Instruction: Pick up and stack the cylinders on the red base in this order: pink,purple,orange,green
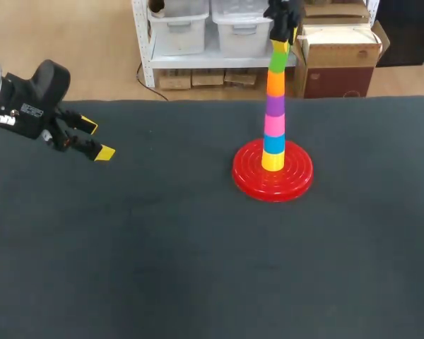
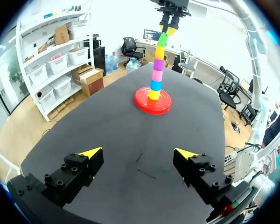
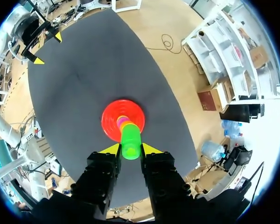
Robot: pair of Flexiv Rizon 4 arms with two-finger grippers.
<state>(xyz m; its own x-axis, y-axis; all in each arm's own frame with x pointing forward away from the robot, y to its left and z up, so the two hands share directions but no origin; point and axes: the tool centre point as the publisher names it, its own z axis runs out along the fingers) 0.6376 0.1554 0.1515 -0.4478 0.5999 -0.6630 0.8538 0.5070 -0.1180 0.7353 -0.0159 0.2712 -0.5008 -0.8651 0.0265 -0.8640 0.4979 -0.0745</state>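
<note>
Right of centre in the head view, the red base (image 1: 272, 176) sits on the dark table (image 1: 162, 268). A column rises from it: a yellow piece (image 1: 272, 161), a blue piece (image 1: 273, 143), the pink cylinder (image 1: 273, 125), the purple cylinder (image 1: 274, 106), the orange cylinder (image 1: 275, 82) and, topmost, the green cylinder (image 1: 278, 62). The right claw (image 1: 280, 44), at the upper middle of the frame, is clenched on that green cylinder (its wrist view shows a yellow tip against either side). The left claw (image 1: 97, 139) hangs released and empty above the table at the upper left, well apart from the stack.
</note>
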